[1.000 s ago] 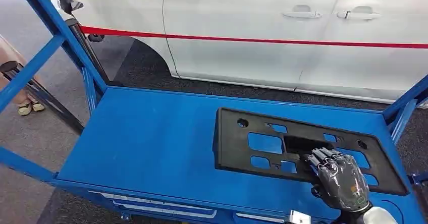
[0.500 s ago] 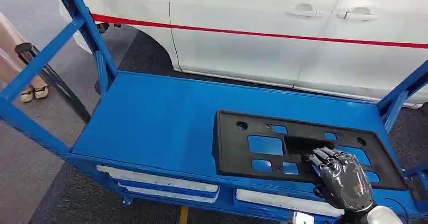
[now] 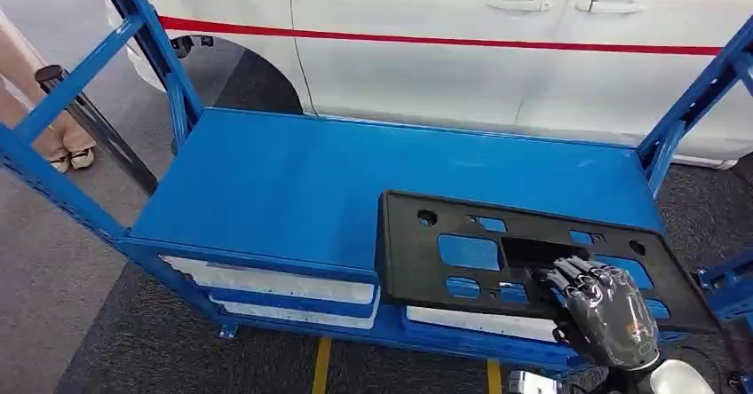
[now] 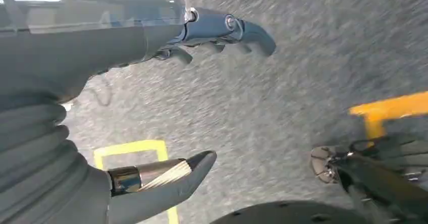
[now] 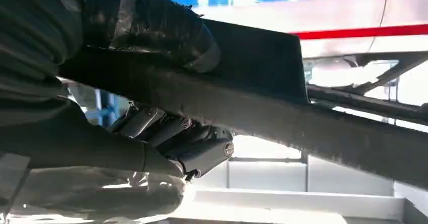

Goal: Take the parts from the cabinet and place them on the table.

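Head view: my right hand (image 3: 606, 310) grips the flat black plastic part (image 3: 497, 252), full of square holes, at the blue shelf's (image 3: 293, 190) near right edge. My left hand (image 4: 151, 103) hangs open. Behind, a white car (image 3: 444, 57).

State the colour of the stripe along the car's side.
Red, on the white car; the stripe shows best in the head view.

The part (image 3: 497, 252) is a flat black plastic panel, rectangular, with several rectangular cutouts and small round holes near its corners. It sits in the lower right of the head view, over the right half of the blue cabinet (image 3: 293, 181) shelf, its near edge jutting past the shelf's front edge.
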You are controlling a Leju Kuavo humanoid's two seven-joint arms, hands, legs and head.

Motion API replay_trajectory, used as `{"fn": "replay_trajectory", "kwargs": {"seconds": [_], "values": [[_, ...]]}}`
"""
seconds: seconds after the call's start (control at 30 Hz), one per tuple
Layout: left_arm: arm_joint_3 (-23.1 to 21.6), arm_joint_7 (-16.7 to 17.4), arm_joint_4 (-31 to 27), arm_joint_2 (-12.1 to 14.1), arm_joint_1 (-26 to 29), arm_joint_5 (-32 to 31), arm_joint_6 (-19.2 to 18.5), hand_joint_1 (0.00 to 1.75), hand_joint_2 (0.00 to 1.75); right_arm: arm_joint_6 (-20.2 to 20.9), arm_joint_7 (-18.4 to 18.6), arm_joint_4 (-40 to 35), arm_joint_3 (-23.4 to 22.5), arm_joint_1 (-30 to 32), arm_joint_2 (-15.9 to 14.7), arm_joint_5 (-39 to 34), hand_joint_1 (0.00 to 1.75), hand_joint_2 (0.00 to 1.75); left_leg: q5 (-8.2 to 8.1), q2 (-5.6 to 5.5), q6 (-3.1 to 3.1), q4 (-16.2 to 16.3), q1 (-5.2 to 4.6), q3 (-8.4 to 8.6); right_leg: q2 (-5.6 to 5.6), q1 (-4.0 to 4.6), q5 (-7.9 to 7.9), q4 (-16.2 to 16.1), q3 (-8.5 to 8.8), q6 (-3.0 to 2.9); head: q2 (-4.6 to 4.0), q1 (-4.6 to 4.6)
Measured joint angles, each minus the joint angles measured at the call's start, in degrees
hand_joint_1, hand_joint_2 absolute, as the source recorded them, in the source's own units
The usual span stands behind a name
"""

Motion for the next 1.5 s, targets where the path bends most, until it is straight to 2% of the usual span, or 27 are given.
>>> {"fn": "replay_trajectory", "kwargs": {"seconds": [0.07, 0.13, 0.2, 0.23, 0.27, 0.33, 0.4, 0.43, 0.47, 0.53, 0.57, 0.63, 0.7, 0.73, 0.77, 0.8, 0.9, 0.93, 0.97, 1.0, 1.07, 1.1, 1.17, 1.23, 1.3, 1.43, 1.5], "values": [[0.2, 0.1, -0.4, 0.0, 0.1, -0.2, -0.3, 0.00, 1.75, 0.0, -0.1, -0.2, 0.0, 0.0, 0.0, -0.3, 1.75, 1.75, -3.81, 0.01, -0.28, 8.1, 0.04, -1.47, -0.02, 0.24, 1.29, 0.3, -1.81, 0.03, 0.00, 0.00], [0.4, 0.1, -0.8, -0.1, 0.1, -0.3, -0.5, 0.00, 1.75, -0.1, -0.5, -0.4, 0.0, 0.2, 0.0, -0.7, 1.75, 1.75, -1.11, 0.01, -0.16, 8.9, 0.04, 0.39, -0.14, 0.39, 2.38, 0.7, -3.68, 0.20, 0.00, 0.00], [0.6, 0.2, -1.4, -0.2, 0.2, -0.6, -0.8, 0.00, 1.75, -0.1, -0.8, -1.1, 0.0, 0.3, 0.0, -1.2, 1.75, 1.75, 2.50, 0.00, 0.39, 1.7, 0.03, 6.27, -0.13, 0.48, 3.27, 1.5, -5.38, 0.45, 0.00, 0.00], [0.7, 0.2, -1.7, -0.2, 0.1, -0.7, -1.0, 0.00, 1.75, -0.1, -0.9, -1.4, 0.0, 0.4, 0.0, -1.2, 1.75, 1.75, 2.38, -0.08, 0.84, -3.4, -0.02, 10.15, -0.07, 0.49, 3.66, 1.9, -5.99, 0.64, 0.00, -0.02], [0.8, 0.3, -2.2, -0.2, 0.2, -1.1, -1.3, 0.00, 1.75, -0.1, -1.1, -1.9, 0.0, 0.5, 0.0, -1.2, 1.75, 1.75, 0.44, -0.14, 1.13, -8.4, -0.41, 13.26, -0.07, 0.79, 3.90, 2.3, -6.56, 0.96, 0.00, 0.00], [1.3, 0.3, -2.7, -0.5, 0.2, -1.5, -1.6, 0.00, 1.75, -0.1, -1.4, -2.2, 0.0, 0.5, -0.1, -1.2, 1.75, 1.75, 0.47, -0.23, 1.38, -9.3, -0.53, 12.89, -0.16, 0.55, 4.99, 2.2, -6.56, 1.69, 0.00, 0.11], [1.9, 0.3, -3.0, -0.8, 0.4, -2.1, -2.2, 0.00, 1.75, -0.1, -1.4, -2.4, 0.0, 0.7, -0.1, -1.2, 1.75, 1.75, 1.82, -0.17, 2.37, -9.7, -0.49, 12.31, -0.05, 0.52, 6.15, 1.5, -6.73, 2.67, 0.00, 0.09], [2.2, 0.3, -3.3, -0.9, 0.3, -2.3, -2.3, 0.00, 1.75, 0.0, -1.4, -2.4, 0.0, 0.8, -0.2, -1.2, 1.75, 1.75, 2.60, 0.24, 2.68, -10.0, -0.29, 11.79, 0.12, 0.15, 4.80, 2.1, -7.11, 2.85, 0.00, 0.02], [2.3, 0.3, -3.5, -0.9, 0.4, -2.5, -2.4, 0.00, 1.75, 0.0, -1.4, -2.4, 0.0, 0.8, -0.2, -1.3, 1.75, 1.75, 3.25, 0.40, 3.28, -10.0, -0.29, 10.97, 0.11, 0.16, 1.36, 4.0, -7.90, 2.92, 0.00, 0.13], [2.6, 0.2, -3.9, -1.1, 0.6, -2.8, -2.7, 0.00, 1.75, 0.0, -1.4, -2.4, 0.0, 0.8, -0.3, -1.7, 1.75, 1.75, 4.63, 0.52, 3.58, -10.0, -0.41, 9.17, 0.12, 0.09, -5.96, 11.6, -9.54, 3.30, 0.00, 0.15], [2.8, 0.2, -4.0, -1.2, 0.6, -3.1, -2.8, 0.00, 1.75, 0.1, -1.4, -2.4, 0.0, 0.8, -0.2, -1.9, 1.75, 1.75, 5.33, 0.55, 3.59, -9.8, -0.49, 8.30, 0.13, 0.08, -7.74, 15.6, -10.17, 3.46, 0.00, 0.09], [3.1, 0.1, -4.2, -1.4, 0.7, -3.3, -3.1, 0.00, 1.75, 0.2, -1.3, -2.4, 0.0, 0.8, -0.3, -2.2, 1.75, 1.75, 6.68, 0.56, 3.47, -9.3, -0.59, 6.12, 0.13, 0.09, -5.53, 18.7, -9.12, 3.55, 0.00, 0.09], [3.5, 0.1, -4.5, -1.6, 0.7, -3.6, -3.4, 0.00, 1.75, 0.4, -1.3, -2.4, -0.1, 0.8, -0.3, -2.4, 1.75, 1.75, 7.65, 0.54, 3.22, -8.7, -0.59, 4.21, 0.12, 0.10, -1.14, 13.5, -4.07, 3.35, 0.00, 0.09], [3.6, 0.1, -4.6, -1.7, 0.8, -3.8, -3.5, 0.00, 1.75, 0.5, -1.3, -2.4, -0.1, 0.7, -0.3, -2.4, 1.75, 1.75, 8.06, 0.51, 3.06, -8.2, -0.59, 3.44, 0.13, 0.12, -0.62, 8.3, -0.16, 3.12, 0.00, 0.09], [3.7, 0.1, -5.0, -1.8, 0.8, -3.9, -3.6, 0.00, 1.75, 0.6, -1.3, -2.4, -0.2, 0.4, -0.3, -2.5, 1.75, 1.75, 8.44, 0.43, 2.71, -7.9, -0.70, 2.96, 0.12, 0.27, -3.32, 2.3, 3.61, 2.74, 0.00, 0.07], [3.8, 0.1, -5.2, -2.0, 0.8, -4.2, -3.7, 0.00, 1.75, 0.7, -1.3, -2.5, -0.2, 0.4, -0.3, -2.5, 1.75, 1.75, 8.86, 0.42, 2.38, -7.6, -0.86, 2.76, 0.25, 0.63, -4.26, -0.7, 5.09, 2.37, 0.00, 0.00], [4.2, 0.1, -5.6, -2.1, 1.0, -4.3, -4.0, 0.00, 1.75, 0.8, -1.2, -2.6, -0.3, 0.2, -0.4, -2.7, 1.75, 1.75, 10.48, 0.41, 1.33, -8.2, -0.68, 2.61, 0.17, 1.04, -3.06, -0.2, 3.85, 1.17, 0.00, 0.17], [4.4, 0.1, -5.7, -2.1, 1.0, -4.4, -4.1, 0.00, 1.75, 0.9, -1.2, -2.5, -0.3, 0.3, -0.4, -2.8, 1.75, 1.75, 10.09, 0.32, 0.95, -7.9, -0.76, 2.15, -0.04, 0.28, -2.08, -0.7, 3.27, 0.58, 0.00, 0.15], [4.6, 0.1, -5.9, -2.2, 1.2, -4.4, -4.1, 0.00, 1.75, 0.9, -1.2, -2.5, -0.3, 0.1, -0.4, -2.8, 1.75, 1.75, 7.52, 0.15, 0.64, -6.6, -0.60, 1.43, -0.22, 0.37, -1.41, -0.6, 2.50, 0.16, 0.00, 0.11], [4.8, 0.2, -6.1, -2.3, 1.2, -4.6, -4.2, 0.00, 1.75, 0.9, -1.2, -2.5, -0.3, 0.2, -0.4, -2.8, 1.75, 1.75, 3.13, 0.14, 0.45, -3.4, -0.46, 0.49, -0.23, 0.39, -0.65, -0.6, 1.52, -0.38, 0.00, 0.04], [4.9, 0.2, -6.5, -2.3, 1.4, -4.8, -4.4, 0.00, 1.75, 0.9, -1.2, -2.5, -0.3, 0.3, -0.4, -2.8, 1.75, 1.75, -3.00, 0.15, 0.03, 4.7, -0.25, -0.93, -0.24, 0.52, 0.70, -0.4, -0.30, -0.37, 0.00, 0.07], [5.0, 0.2, -6.5, -2.3, 1.4, -4.8, -4.4, 0.00, 1.75, 0.9, -1.2, -2.5, -0.3, 0.3, -0.4, -2.9, 1.75, 1.75, -3.62, 0.16, -0.14, 8.2, -0.19, -1.27, -0.29, 0.52, 1.41, -0.1, -1.46, -0.31, 0.00, 0.07], [5.1, 0.2, -6.7, -2.4, 1.3, -4.8, -4.4, 0.00, 1.75, 0.9, -1.1, -2.5, -0.3, 0.3, -0.4, -2.9, 1.75, 1.75, 0.31, 0.15, -0.19, 9.2, -0.11, 0.53, -0.31, 0.52, 2.57, 0.7, -3.66, -0.03, 0.00, 0.07], [5.3, 0.2, -7.1, -2.4, 1.3, -4.9, -4.6, 0.00, 1.75, 0.9, -1.1, -2.5, -0.3, 0.4, -0.3, -2.9, 1.75, 1.75, 3.89, 0.14, 0.10, 2.3, -0.04, 6.61, -0.28, 0.51, 3.56, 1.7, -5.90, 0.34, 0.00, 0.04], [5.4, 0.2, -7.8, -2.5, 1.4, -5.3, -5.1, 0.00, 1.75, 0.9, -1.1, -2.6, -0.4, 0.4, -0.3, -3.0, 1.75, 1.75, 0.18, -0.05, 0.51, -8.7, -0.36, 14.12, -0.23, 0.76, 4.19, 2.8, -7.03, 1.00, 0.00, 0.04], [6.3, 0.3, -8.3, -2.9, 1.6, -5.5, -5.4, 0.00, 1.75, 1.0, -1.1, -2.7, -0.6, 0.5, -0.4, -3.1, 1.75, 1.75, 1.56, -0.07, 2.28, -9.8, -0.52, 12.66, -0.26, 0.41, 6.46, 2.1, -7.27, 2.61, 0.00, 0.18], [6.4, 0.3, -8.7, -3.0, 1.5, -5.6, -5.6, 0.00, 1.75, 1.1, -1.2, -2.6, -0.6, 0.6, -0.4, -3.2, 1.75, 1.75, 3.04, 0.44, 3.25, -9.8, -0.41, 11.06, 0.00, 0.06, 0.59, 5.1, -8.64, 2.93, 0.00, 0.31]]}}
